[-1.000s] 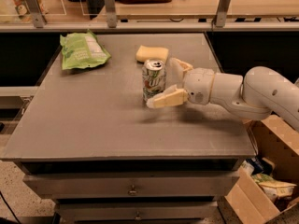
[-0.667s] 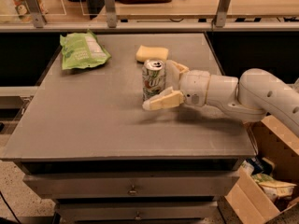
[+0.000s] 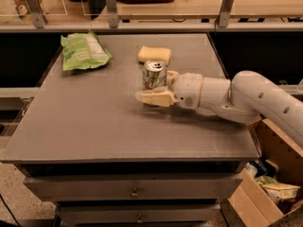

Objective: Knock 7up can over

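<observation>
The 7up can point(image 3: 154, 74) stands upright near the middle of the grey table point(image 3: 94, 126). It has a white and green body and a silver top. My gripper point(image 3: 154, 86) reaches in from the right on a white arm point(image 3: 246, 96). It is open, with one cream finger point(image 3: 154, 98) in front of the can and the other finger point(image 3: 172, 74) at the can's right, partly hidden behind it. The can sits between the fingers.
A green crinkled chip bag point(image 3: 84, 52) lies at the table's far left. A yellow sponge block point(image 3: 154, 54) lies just behind the can. A cardboard box point(image 3: 270, 183) with clutter stands on the floor to the right. A railing point(image 3: 142, 26) runs behind the table.
My gripper has slid left, so the near finger now reaches further past the can's front. The can stays upright in the same spot.
</observation>
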Motion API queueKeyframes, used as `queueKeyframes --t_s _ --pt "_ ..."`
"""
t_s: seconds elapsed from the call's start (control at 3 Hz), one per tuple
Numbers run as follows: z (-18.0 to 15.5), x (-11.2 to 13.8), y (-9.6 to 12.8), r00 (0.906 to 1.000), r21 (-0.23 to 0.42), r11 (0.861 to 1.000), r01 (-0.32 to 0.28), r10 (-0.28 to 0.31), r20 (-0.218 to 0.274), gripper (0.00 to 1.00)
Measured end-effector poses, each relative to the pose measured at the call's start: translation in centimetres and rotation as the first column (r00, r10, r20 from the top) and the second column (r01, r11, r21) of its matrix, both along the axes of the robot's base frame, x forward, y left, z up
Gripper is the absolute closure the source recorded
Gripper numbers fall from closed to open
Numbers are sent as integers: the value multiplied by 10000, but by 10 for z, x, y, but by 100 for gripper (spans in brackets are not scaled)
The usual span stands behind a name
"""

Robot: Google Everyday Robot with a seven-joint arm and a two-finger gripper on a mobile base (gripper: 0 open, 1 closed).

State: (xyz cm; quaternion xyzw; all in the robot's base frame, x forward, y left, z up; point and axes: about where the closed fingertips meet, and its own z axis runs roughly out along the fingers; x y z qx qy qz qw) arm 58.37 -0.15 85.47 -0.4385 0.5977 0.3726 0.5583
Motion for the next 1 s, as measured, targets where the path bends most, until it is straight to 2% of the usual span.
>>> queueKeyframes --t_s 0.67,1.0 --pt "4 6 6 9998 -73 9998 -173 174 60 87" --pt "12 15 4 9990 -599 9976 -355 371 258 96"
